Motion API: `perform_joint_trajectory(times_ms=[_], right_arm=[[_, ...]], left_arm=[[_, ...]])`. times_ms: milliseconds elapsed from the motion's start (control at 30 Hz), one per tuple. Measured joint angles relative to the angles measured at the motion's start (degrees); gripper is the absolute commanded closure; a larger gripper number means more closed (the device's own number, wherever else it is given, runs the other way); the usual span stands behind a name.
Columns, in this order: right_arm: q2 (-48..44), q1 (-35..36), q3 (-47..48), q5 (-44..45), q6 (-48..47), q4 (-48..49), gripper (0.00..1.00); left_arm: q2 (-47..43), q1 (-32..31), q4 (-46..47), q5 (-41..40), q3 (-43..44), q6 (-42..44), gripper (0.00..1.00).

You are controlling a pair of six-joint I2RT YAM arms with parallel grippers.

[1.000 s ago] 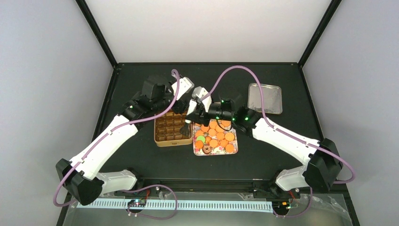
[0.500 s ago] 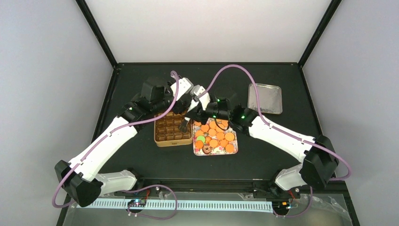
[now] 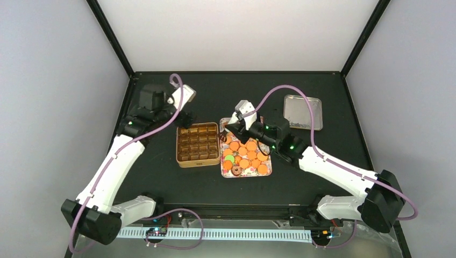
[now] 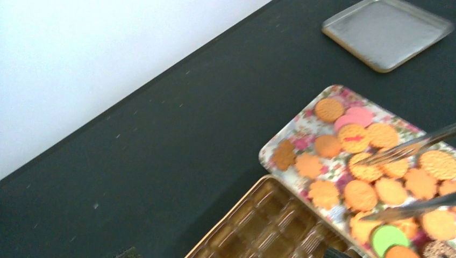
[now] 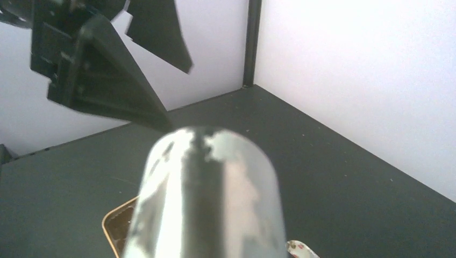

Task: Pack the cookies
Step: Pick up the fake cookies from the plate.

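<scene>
The cookies (image 3: 247, 153) lie on a floral tray (image 3: 266, 173): several orange rounds, a green one (image 3: 229, 158), a pink one (image 4: 355, 115) and a brown ring (image 3: 235, 170). My right gripper (image 3: 231, 131) hovers over the tray's far left corner, shut on metal tongs (image 5: 207, 199). The tongs' two prongs (image 4: 408, 150) reach out above the orange cookies. My left gripper (image 3: 185, 118) hangs just beyond the far left corner of the gold tin (image 3: 180, 161), open and holding nothing. Only its dark fingertips (image 4: 336, 252) show in the left wrist view.
The tin's brown plastic compartments (image 3: 197, 142) sit just left of the tray. A shallow silver tray (image 3: 303, 112) rests at the back right. Black frame posts rise at the table's far corners, with white walls behind.
My left arm has pulled back left, from over the tin's far right to beyond its far left corner, jaws wider. My right gripper with the tongs has shifted slightly right over the tray.
</scene>
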Motion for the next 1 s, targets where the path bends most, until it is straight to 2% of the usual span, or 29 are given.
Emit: perform_joint_trajectory(times_ms=[233, 300, 433, 700, 1000], right_arm=[[0.26, 0.00, -2.78, 2.69, -1.55, 0.68, 0.60], [0.92, 0.00, -2.89, 3.08, -1.70, 0.92, 0.60], [3.02, 0.00, -2.89, 3.45, -2.14, 1.97, 0.60], [7.13, 0.00, -3.30, 4.55, -3.04, 2.21, 0.60], [9.79, 0.00, -4.52, 5.20, -3.58, 3.48, 0.60]], left_arm=[[-1.31, 17.03, -3.13, 3.45, -5.11, 7.52, 0.13], [0.46, 22.60, -3.02, 3.85, -8.02, 10.23, 0.15], [6.25, 28.04, -0.79, 1.70, -12.50, 13.40, 0.16], [20.11, 28.06, 5.66, -1.03, -15.04, 13.81, 0.18], [31.15, 22.60, 9.22, -3.96, -8.70, 11.89, 0.18]])
